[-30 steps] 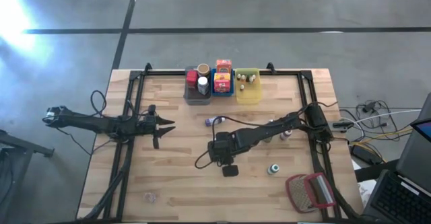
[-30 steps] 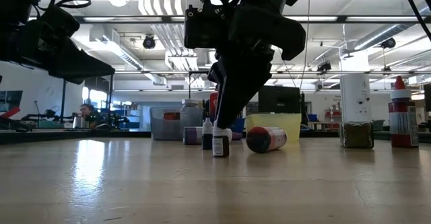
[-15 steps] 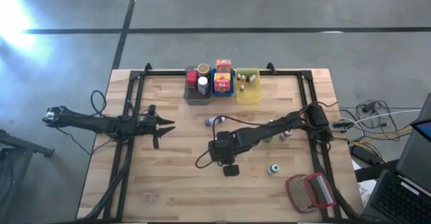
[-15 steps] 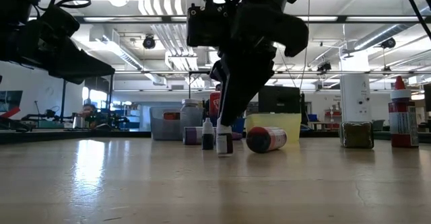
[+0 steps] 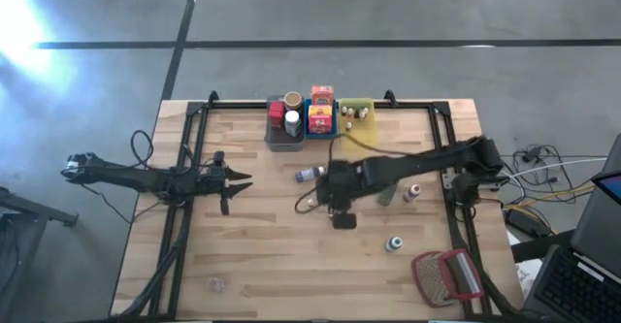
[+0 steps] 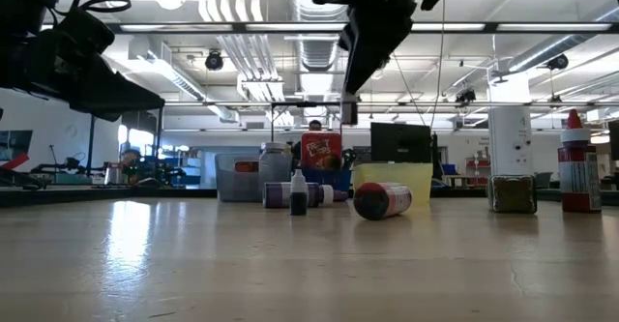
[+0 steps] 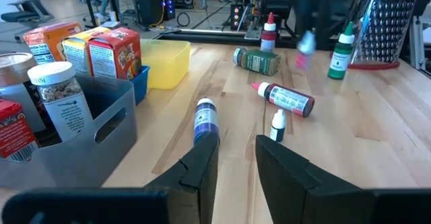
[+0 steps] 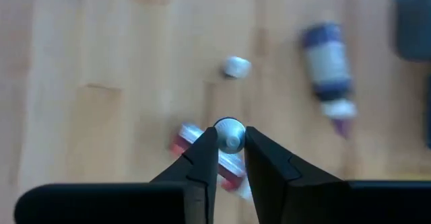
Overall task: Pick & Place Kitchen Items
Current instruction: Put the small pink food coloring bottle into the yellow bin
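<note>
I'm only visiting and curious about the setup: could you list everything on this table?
table: one, pale wood.
bins: three, grey, blue, yellow, in a row at the far edge, holding jars and boxes.
purple bottle: one, lying mid-table.
red-capped bottles: two, one lying near it, one standing farther right.
green-capped bottle: one, standing on the right.
mesh object: one, red-framed grey, near right corner.
small bottles: two, pale caps, one held above the table, one standing on it.
left gripper: open, empty, at the left.
right gripper: shut on one small bottle.

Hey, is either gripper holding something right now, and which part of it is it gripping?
The right gripper holds a small white-capped bottle by its cap, lifted off the table. The left gripper holds nothing.
</note>
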`<state>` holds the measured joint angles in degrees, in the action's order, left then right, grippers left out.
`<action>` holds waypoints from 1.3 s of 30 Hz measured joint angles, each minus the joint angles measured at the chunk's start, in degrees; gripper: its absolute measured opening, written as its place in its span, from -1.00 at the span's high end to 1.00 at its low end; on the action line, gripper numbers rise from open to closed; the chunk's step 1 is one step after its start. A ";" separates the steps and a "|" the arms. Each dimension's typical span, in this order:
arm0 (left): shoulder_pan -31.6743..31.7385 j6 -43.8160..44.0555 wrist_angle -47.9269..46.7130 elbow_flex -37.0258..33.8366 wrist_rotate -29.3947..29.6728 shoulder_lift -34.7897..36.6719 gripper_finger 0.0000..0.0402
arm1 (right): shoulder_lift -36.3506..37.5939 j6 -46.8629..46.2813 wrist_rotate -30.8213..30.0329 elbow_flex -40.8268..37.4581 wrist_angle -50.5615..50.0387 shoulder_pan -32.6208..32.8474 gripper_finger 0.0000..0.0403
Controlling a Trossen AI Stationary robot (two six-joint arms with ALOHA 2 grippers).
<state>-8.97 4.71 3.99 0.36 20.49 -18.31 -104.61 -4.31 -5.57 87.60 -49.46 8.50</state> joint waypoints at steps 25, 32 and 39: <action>0.00 0.00 -0.09 0.00 0.00 -0.21 0.46 | 14.46 1.95 0.83 -8.07 -0.17 -35.77 0.74; 0.02 0.00 -0.11 0.00 0.00 -0.21 0.46 | 14.46 2.94 5.72 -15.16 12.48 -41.44 0.70; 0.00 0.00 -0.11 0.00 0.00 -0.20 0.46 | 14.46 4.09 6.00 -18.85 18.22 -45.20 0.73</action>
<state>-8.97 4.71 3.88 0.36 20.49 -18.51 -90.15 -0.22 0.43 68.75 -31.23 -36.70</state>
